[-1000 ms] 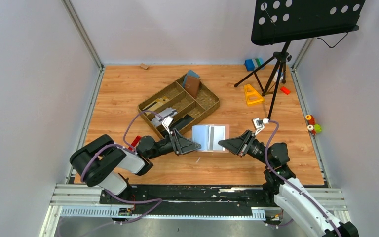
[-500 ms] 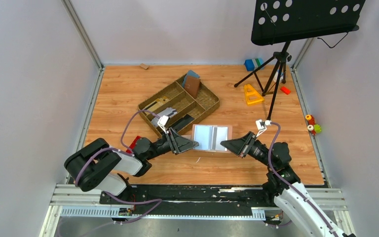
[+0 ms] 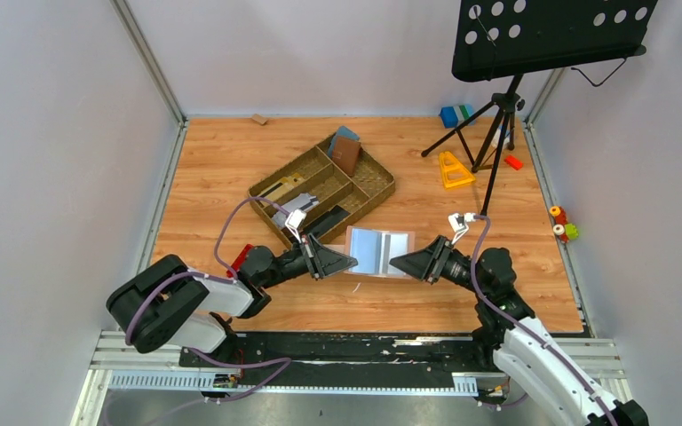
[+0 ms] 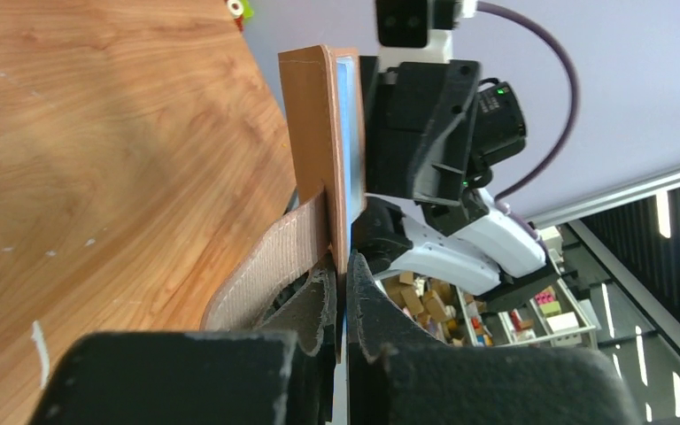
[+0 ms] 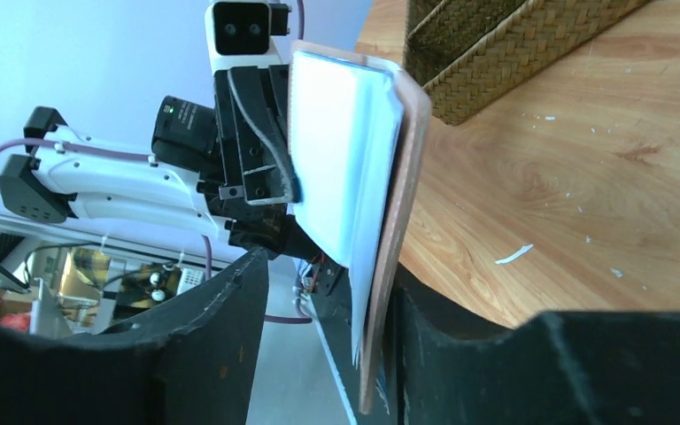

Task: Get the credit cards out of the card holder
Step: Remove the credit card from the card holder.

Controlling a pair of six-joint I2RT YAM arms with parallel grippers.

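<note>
The card holder (image 3: 378,252) hangs unfolded well above the table between both arms, its blue-grey inside facing up. My left gripper (image 3: 352,260) is shut on its left edge. In the left wrist view the tan outside (image 4: 314,133) and the closing tab (image 4: 266,274) rise from the pinched jaws of the left gripper (image 4: 345,283). My right gripper (image 3: 393,263) stands open around the right edge. In the right wrist view, that tan edge (image 5: 403,195) rests against one finger of the right gripper (image 5: 329,270), the other finger apart. The credit cards do not show apart from the pale pockets (image 5: 336,159).
A woven divided tray (image 3: 368,182) stands behind the holder, with a reddish-brown wallet (image 3: 346,155) leaning in it. A red block (image 3: 241,256) lies by the left arm. A music stand (image 3: 497,115), a yellow piece (image 3: 453,169) and a blue block (image 3: 451,115) are at the back right.
My left gripper has closed on the holder's left edge. My right gripper has let its jaws apart. Both arms and the holder have hardly shifted sideways.
</note>
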